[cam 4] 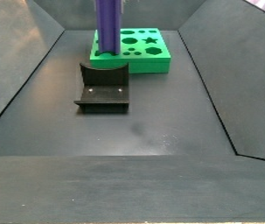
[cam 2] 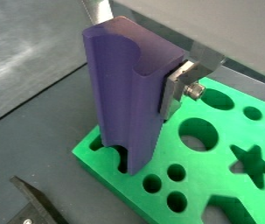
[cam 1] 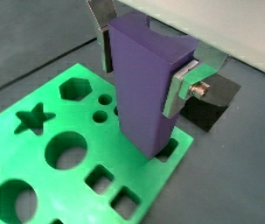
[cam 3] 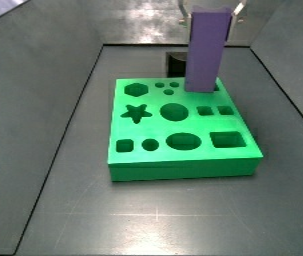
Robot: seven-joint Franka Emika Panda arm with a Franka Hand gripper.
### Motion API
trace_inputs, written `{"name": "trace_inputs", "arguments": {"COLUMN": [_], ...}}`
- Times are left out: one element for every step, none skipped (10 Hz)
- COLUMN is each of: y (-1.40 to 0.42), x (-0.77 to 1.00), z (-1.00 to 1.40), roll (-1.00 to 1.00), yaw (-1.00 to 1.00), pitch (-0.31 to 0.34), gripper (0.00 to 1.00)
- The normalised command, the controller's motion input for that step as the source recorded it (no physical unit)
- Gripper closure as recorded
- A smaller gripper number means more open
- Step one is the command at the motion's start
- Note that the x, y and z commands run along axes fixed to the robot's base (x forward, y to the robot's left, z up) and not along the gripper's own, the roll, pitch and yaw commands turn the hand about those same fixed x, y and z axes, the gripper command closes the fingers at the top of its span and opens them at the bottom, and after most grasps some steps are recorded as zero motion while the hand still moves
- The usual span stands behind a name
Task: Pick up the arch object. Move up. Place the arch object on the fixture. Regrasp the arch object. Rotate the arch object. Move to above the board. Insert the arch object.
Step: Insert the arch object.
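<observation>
My gripper (cam 1: 144, 61) is shut on the arch object (cam 1: 146, 87), a purple block held upright with its curved notch on the top end. The silver fingers (cam 1: 184, 83) clamp its upper sides. Its lower end meets the dark arch cutout at a corner of the green board (cam 1: 82, 197); how deep it sits I cannot tell. Another wrist view shows the same grip (cam 2: 141, 48) on the block (cam 2: 122, 96) above the board (cam 2: 211, 171). In both side views the block (cam 3: 207, 50) (cam 4: 108, 26) stands on the board (cam 3: 181, 168) (cam 4: 158, 63). The black fixture (cam 4: 105, 87) stands empty beside the board.
The board's other cutouts are a star (cam 3: 136, 112), circles, squares and a hexagon. The fixture also shows in a wrist view (cam 1: 211, 101) and behind the board in a side view (cam 3: 175, 63). Sloping grey walls enclose the dark floor (cam 4: 158, 131).
</observation>
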Motion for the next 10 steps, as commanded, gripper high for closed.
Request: {"name": "trace_inputs", "arguments": {"y": [0.07,-0.03,-0.15,-0.17,-0.14,0.00,0.00,0.03,0.00,0.05], "x": [-0.05,0.00,0.15,0.17,0.36,0.57,0.00,0.00,0.00,0.00], "z": [-0.44,-0.31,-0.22,-0.19,-0.15,-0.05,0.00,-0.03,0.00,0.00], "roll": [0.15,0.12,0.12,0.09,0.09,0.10,0.02,0.00,0.00,0.00], "yaw": [0.71,0.29,0.14,0.00,0.00,-0.23,-0.01,0.04,0.00,0.00], "pitch": [-0.266,-0.220,-0.159,-0.147,-0.090,-0.031,0.000,0.000,-0.027,0.000], "gripper": [1.00,1.00,1.00,1.00,1.00,1.00,1.00,1.00,1.00,1.00]}}
